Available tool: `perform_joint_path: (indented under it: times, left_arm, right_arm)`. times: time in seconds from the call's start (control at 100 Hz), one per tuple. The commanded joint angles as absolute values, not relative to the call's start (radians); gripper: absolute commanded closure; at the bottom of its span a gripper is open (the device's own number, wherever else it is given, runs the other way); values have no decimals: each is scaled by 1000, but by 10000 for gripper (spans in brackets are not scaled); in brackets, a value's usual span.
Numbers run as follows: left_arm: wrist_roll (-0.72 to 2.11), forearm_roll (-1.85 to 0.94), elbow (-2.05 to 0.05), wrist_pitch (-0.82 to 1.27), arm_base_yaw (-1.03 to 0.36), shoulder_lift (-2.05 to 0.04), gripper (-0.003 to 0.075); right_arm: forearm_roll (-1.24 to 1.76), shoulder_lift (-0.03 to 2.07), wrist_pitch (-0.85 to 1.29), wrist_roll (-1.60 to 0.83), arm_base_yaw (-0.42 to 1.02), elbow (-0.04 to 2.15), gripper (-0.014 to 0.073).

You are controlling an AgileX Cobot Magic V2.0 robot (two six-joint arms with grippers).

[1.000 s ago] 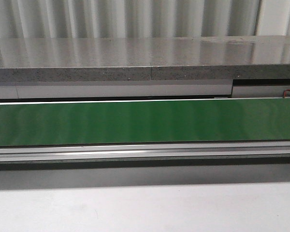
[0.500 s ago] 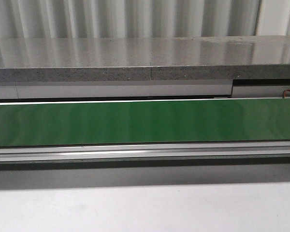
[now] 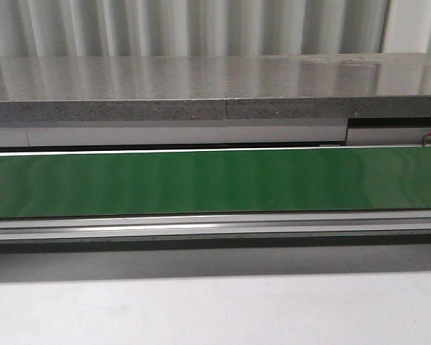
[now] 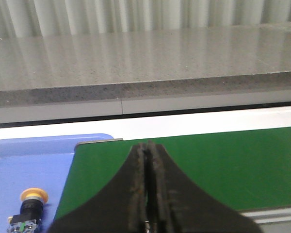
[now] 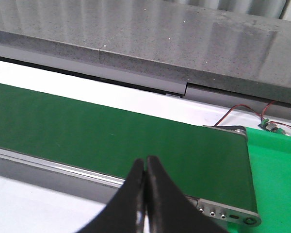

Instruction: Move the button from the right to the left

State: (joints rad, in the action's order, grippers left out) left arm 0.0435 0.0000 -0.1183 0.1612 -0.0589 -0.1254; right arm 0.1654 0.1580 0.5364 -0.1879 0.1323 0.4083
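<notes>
The button [image 4: 28, 209], with a round yellow cap, black collar and a blue-and-clear block, lies in a blue tray [image 4: 24, 165] in the left wrist view, off the end of the green belt [image 4: 208, 160]. My left gripper [image 4: 148, 145] hangs over that belt end, shut with nothing between its fingers, well apart from the button. In the right wrist view my right gripper [image 5: 146, 160] is shut and empty over the near rail of the belt [image 5: 111, 136]. Neither gripper nor the button shows in the front view.
A long green conveyor belt [image 3: 215, 181] runs across the front view, with metal rails in front and a grey speckled counter [image 3: 201, 86] behind. At the belt's right end lie red and black wires [image 5: 242, 112] and a green mat [image 5: 276, 170].
</notes>
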Motion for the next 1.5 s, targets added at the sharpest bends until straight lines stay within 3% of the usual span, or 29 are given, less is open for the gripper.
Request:
perform_joint_path:
  times: [0.0, 0.24, 0.36, 1.49]
  left_arm:
    - [-20, 45, -91, 0, -46, -103, 741]
    - [-21, 41, 45, 0, -24, 40, 741]
    - [-21, 35, 43, 81, -24, 38, 741]
    - [-21, 35, 43, 76, -24, 36, 741]
  right_arm:
    - [172, 169, 459, -193, 136, 432, 661]
    - [172, 169, 459, -193, 136, 432, 661]
    - [172, 170, 460, -193, 136, 432, 661]
    - [172, 170, 459, -193, 136, 432, 661]
